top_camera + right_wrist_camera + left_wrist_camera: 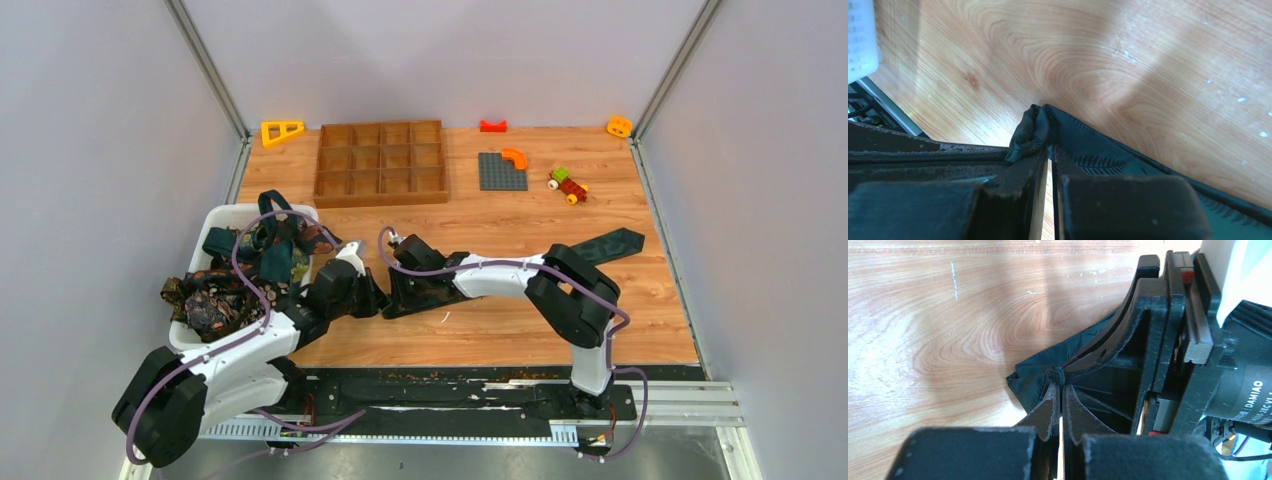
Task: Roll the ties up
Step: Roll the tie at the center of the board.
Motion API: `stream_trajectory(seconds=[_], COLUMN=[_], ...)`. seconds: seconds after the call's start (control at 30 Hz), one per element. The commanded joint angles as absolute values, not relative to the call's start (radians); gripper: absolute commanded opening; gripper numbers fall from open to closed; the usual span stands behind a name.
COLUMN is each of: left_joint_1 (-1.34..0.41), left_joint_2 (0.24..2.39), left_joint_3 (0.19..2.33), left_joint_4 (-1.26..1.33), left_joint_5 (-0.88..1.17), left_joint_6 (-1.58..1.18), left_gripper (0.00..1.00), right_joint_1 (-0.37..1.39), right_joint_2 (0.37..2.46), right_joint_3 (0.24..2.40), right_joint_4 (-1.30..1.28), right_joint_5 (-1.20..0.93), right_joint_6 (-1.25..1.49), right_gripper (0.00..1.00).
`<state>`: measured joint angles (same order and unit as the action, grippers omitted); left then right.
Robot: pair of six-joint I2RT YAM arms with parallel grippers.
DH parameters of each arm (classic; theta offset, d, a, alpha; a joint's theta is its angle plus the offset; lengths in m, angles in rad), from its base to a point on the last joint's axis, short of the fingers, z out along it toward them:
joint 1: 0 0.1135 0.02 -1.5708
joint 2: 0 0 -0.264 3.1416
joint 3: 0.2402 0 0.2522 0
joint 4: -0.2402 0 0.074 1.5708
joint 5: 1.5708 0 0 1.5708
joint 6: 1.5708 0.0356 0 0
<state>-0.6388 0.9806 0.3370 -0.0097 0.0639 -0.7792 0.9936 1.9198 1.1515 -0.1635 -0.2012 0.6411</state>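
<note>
A dark green-black tie (610, 245) with a fern print lies across the wooden table, its wide end at the right. Its narrow end is folded into a small bunch between my two grippers at the table's middle-left. My left gripper (372, 297) is shut on that bunched end (1040, 372), fingertips (1052, 395) pinching it. My right gripper (395, 295) faces it and is shut on the same end (1030, 131), with the flat tie (1103, 155) trailing off to the right. Several more ties (240, 280), teal and brown patterned, are heaped in a white bin.
The white bin (212, 213) stands at the left edge. A wooden compartment tray (380, 163) is at the back. A grey baseplate (501, 171), a toy car (568, 185), a yellow triangle (282, 131), a red block (493, 126) and an orange block (619, 127) lie along the back.
</note>
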Motion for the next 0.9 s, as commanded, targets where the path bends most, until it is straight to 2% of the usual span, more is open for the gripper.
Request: stream_trajectory(seconds=[0.0, 0.4, 0.87], left_joint_1=[-0.653, -0.676, -0.704], left_joint_2=[1.018, 1.069, 1.165], left_joint_3=[0.365, 0.386, 0.410], left_joint_4=[0.056, 0.062, 0.089], left_joint_5=[0.071, 0.056, 0.041], left_joint_6=[-0.756, -0.753, -0.751], left_gripper=[0.00, 0.00, 0.00], right_joint_1=[1.005, 0.991, 0.910], right_joint_2=[1.837, 1.744, 1.629], right_joint_3=[1.155, 1.141, 1.007], right_joint_4=[-0.176, -0.255, -0.269], right_joint_5=[-0.201, -0.131, -0.088], right_joint_6=[0.617, 0.575, 0.557], right_gripper=[0.10, 0.10, 0.11])
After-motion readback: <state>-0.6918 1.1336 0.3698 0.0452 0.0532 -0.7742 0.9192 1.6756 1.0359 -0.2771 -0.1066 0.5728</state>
